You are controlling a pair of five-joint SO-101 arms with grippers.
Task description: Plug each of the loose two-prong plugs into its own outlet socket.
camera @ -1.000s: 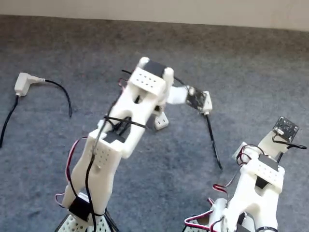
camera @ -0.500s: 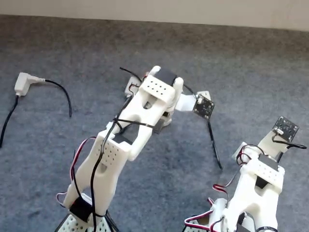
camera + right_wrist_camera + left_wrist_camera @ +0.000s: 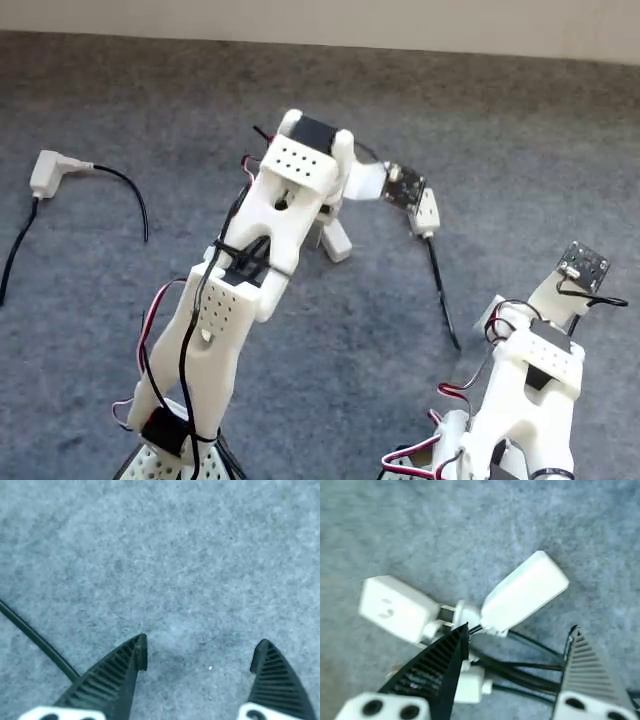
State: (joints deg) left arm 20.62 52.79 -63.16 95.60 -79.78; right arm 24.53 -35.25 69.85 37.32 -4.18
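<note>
left gripper [image 3: 518, 629], fingers apart, hangs over a plug [image 3: 525, 592] by an outlet socket [image 3: 395, 610], probably to grasp it; right gripper [image 3: 202, 640] likewise spread.

surface: grey carpet [image 3: 520, 130] | far edge: pale strip [image 3: 400, 20], perhaps wall

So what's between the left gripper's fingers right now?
In the left wrist view, black cords cross the gap of the open left gripper. The white socket block lies just past its fingertips.

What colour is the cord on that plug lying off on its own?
Black cord, on a white plug; the high view shows it best.
</note>
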